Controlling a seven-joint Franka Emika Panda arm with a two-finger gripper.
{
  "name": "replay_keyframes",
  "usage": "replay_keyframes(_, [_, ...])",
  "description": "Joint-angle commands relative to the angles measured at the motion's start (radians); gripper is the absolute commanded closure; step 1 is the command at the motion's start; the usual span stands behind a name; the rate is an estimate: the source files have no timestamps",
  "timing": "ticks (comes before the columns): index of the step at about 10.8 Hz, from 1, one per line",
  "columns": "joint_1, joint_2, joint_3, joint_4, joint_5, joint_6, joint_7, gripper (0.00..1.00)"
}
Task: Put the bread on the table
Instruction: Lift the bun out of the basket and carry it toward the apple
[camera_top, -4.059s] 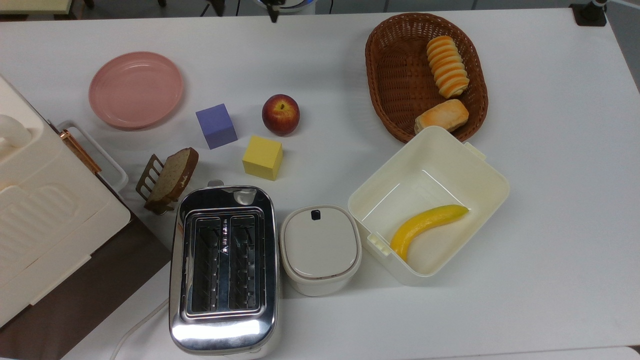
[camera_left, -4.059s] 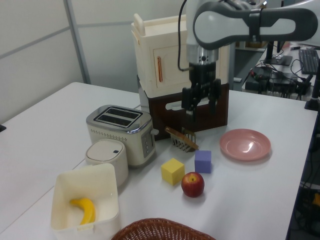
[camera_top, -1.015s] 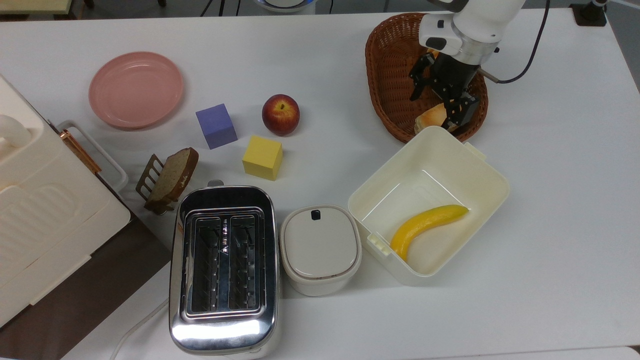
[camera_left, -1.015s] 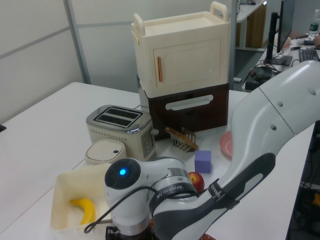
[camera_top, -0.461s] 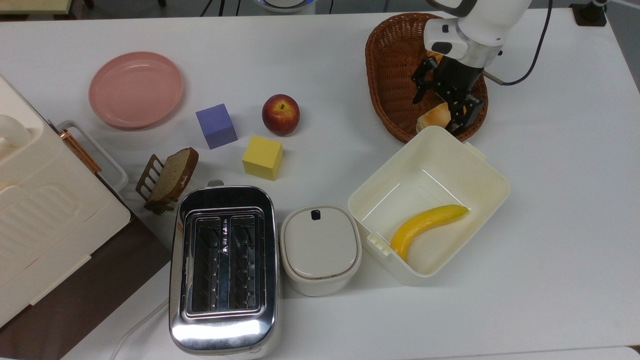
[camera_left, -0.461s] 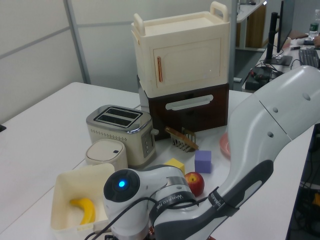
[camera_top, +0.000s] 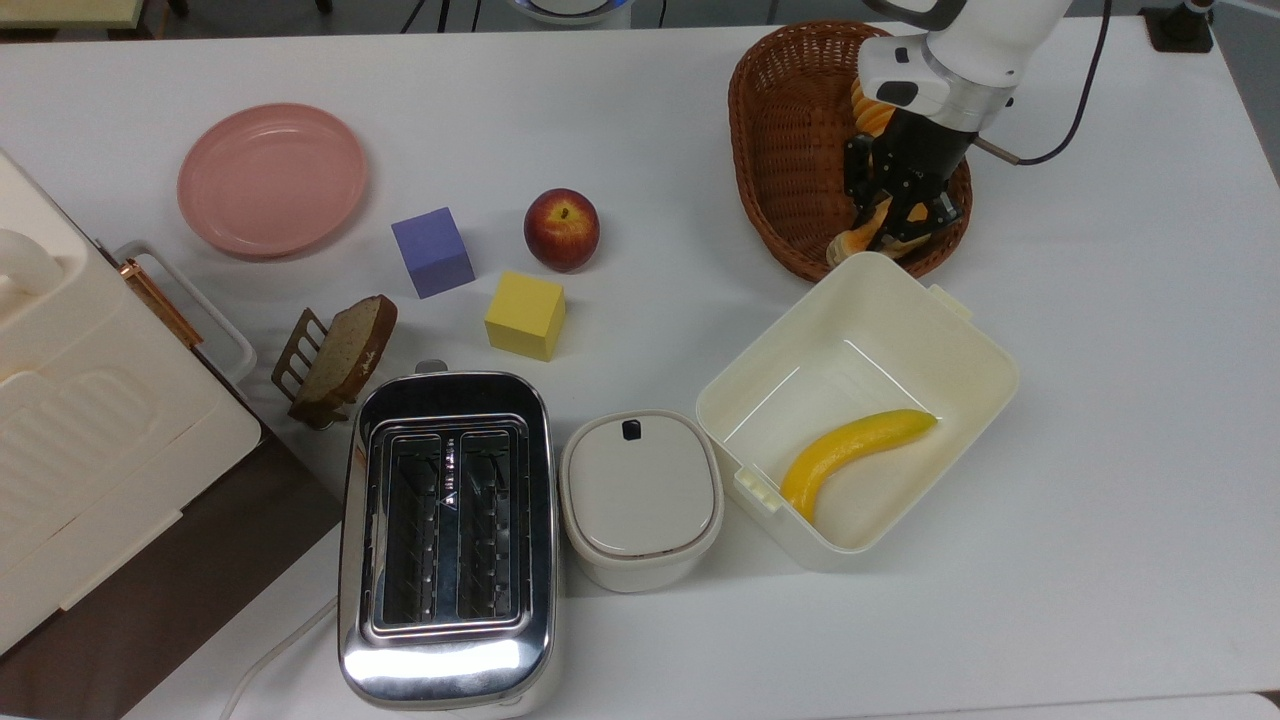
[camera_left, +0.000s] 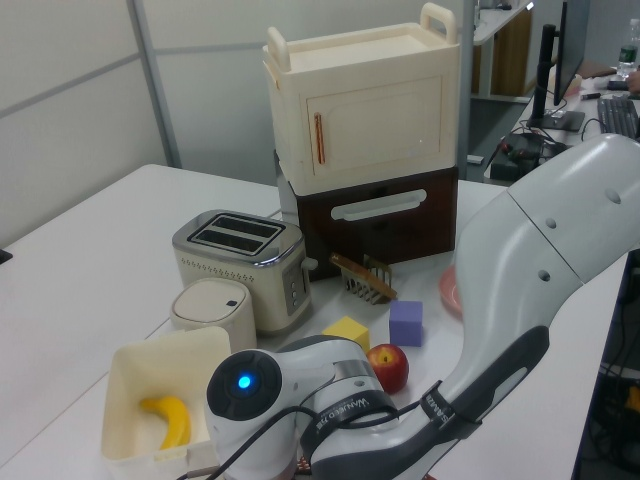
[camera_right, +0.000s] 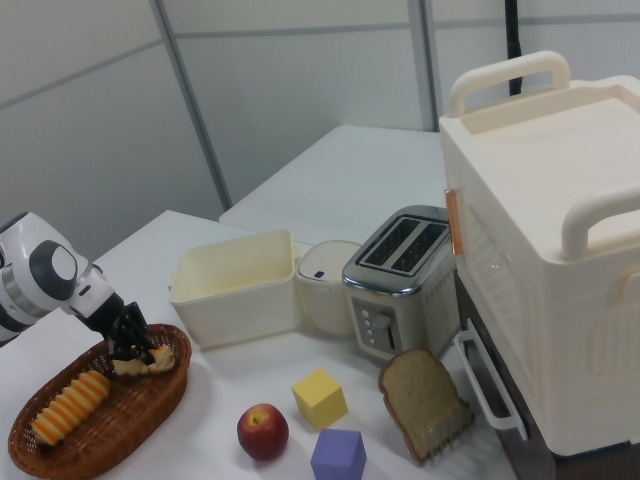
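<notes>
While the gripper (camera_top: 897, 212) sits low in the wicker basket (camera_top: 790, 140), its jaws appear clenched on the bread (camera_right: 158, 357), which lies at the basket end nearest the cream open box (camera_top: 860, 400). In the right view the dark fingers (camera_right: 126, 335) straddle the bun, which still looks seated in the basket.

Risks noted, as judgement:

1. Grip security. The bun looks soft and lobed, and the hold seems to fall toward 1 end. A lift could let it pivot or slip and drop back.
2. Basket drag. The fingers are deep beside the woven wall. If a fingertip catches the weave, the light basket may rise or slide with the arm.
3. Neighbouring roll. The ridged orange-and-cream roll (camera_right: 68, 408) lies just beside the bun and under the wrist; a sideways exit could nudge it.
4. Placement. The box stands just beside the basket, so a short carry may drop the bun inside it, beside the banana (camera_top: 852, 445), instead of on the table (camera_top: 1120, 420). Bare surface lies to the top view's right.
</notes>
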Motion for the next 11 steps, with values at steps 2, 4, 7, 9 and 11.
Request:
replay_keyframes(2, [-0.018, 0.0, 0.035, -0.002, -0.054, 0.013, 0.015, 0.87])
replay_keyframes(4, [-0.098, -0.067, 0.124, -0.034, -0.081, 0.004, 0.012, 0.87])
replay_keyframes(7, [-0.118, -0.142, 0.19, -0.056, -0.096, -0.061, -0.057, 0.87])
replay_keyframes(9, [-0.124, -0.187, 0.193, -0.045, -0.096, -0.114, -0.108, 0.87])
replay_keyframes(11, [-0.158, -0.239, 0.192, -0.042, -0.085, -0.159, -0.218, 0.87])
